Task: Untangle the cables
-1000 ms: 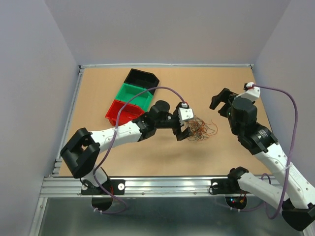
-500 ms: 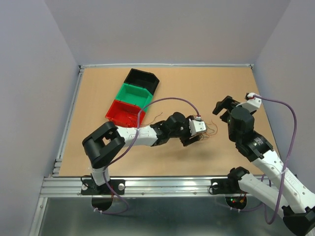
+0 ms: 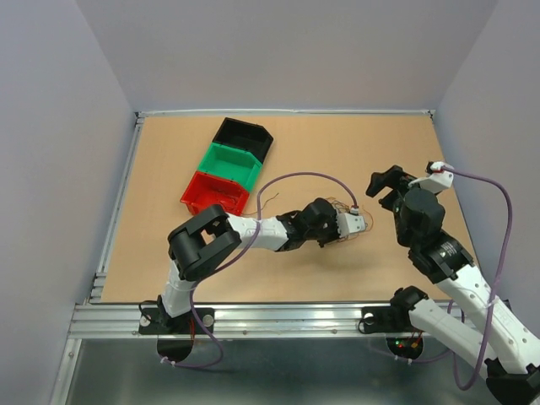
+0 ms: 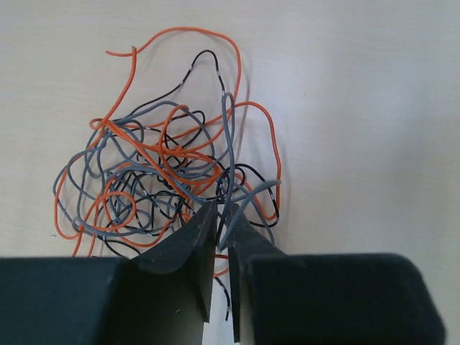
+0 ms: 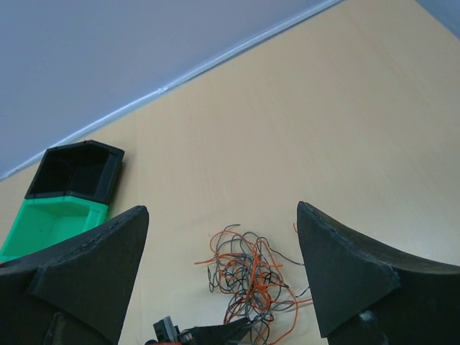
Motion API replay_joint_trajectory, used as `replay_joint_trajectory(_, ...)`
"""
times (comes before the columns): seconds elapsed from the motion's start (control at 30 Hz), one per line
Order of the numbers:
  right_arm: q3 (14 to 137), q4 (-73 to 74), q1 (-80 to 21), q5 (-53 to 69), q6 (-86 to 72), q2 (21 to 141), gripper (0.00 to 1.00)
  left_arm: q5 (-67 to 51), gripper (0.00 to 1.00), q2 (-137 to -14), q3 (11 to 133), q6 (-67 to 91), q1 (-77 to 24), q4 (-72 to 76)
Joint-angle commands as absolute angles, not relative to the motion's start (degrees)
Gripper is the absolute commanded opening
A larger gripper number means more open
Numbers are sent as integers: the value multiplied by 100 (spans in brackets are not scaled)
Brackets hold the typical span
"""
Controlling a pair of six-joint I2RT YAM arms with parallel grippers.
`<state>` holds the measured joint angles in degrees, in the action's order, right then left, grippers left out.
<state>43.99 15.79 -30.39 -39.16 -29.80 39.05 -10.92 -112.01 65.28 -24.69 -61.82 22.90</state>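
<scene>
Tabletop (image 3: 169,152), roundish cables (image 4: 162,169) tangle, no long axis, left jaws pinching it, right jaws spread.

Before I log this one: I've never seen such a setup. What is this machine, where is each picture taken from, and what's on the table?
Two robot arms are bolted to the near edge of a table. One picture looks down from above and behind them; the other two come from a camera on each wrist, so the dark wedges are that arm's jaws. On the table lie tangled orange, grey and black cables, plus a black bin, green bin and red bin. The left arm is at the tangle, jaws nearly shut with a grey strand between them. The right arm hovers nearby, jaws wide open, holding nothing.
</scene>
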Motion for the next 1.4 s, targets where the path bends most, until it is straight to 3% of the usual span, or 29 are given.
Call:
replay_joint_trajectory(0.0, 4272, 1275, -3023, -3955, -2918, 3692, 88, -1343, 0, -11004, 6715, -2531, -6240, 2250)
replay_joint_trajectory(0.27, 4140, 1134, -3015, -3675, -2874, 3709, 87, -1818, 0, -9862, 6258, -2269, -5829, 2216)
replay_joint_trajectory(0.37, 4052, 846, -3015, -3008, -2655, 3788, 86, -2301, 0, -9389, 6319, -2066, -5512, 1943)
replay_joint_trajectory(0.53, 3666, -121, -3015, -797, -1943, 4059, 86, -3435, 0, -8702, 6565, -1662, -4862, 1196)
replay_joint_trajectory(0.63, 3403, -1007, -3015, 233, -1837, 4288, 87, -3332, 0, -8193, 6688, -1600, -4773, 941)
replay_joint_trajectory(1.07, 2523, -3425, -3032, 1380, -1846, 5246, 87, -3884, 0, -8850, 9525, -1090, -4737, -579)
replay_joint_trajectory(1.23, 2478, -4094, -3172, 1353, -1758, 5729, 75, -3964, 0, -9096, 10361, -818, -4755, -791)
replay_joint_trajectory(1.3, 2575, -4113, -3251, 1327, -1740, 5939, 62, -3790, 0, -9158, 10886, -765, -4764, -896)
replay_joint_trajectory(1.37, 2733, -4087, -3409, 1092, -1705, 6134, 55, -3569, 0, -9289, 11301, -704, -4781, -949)
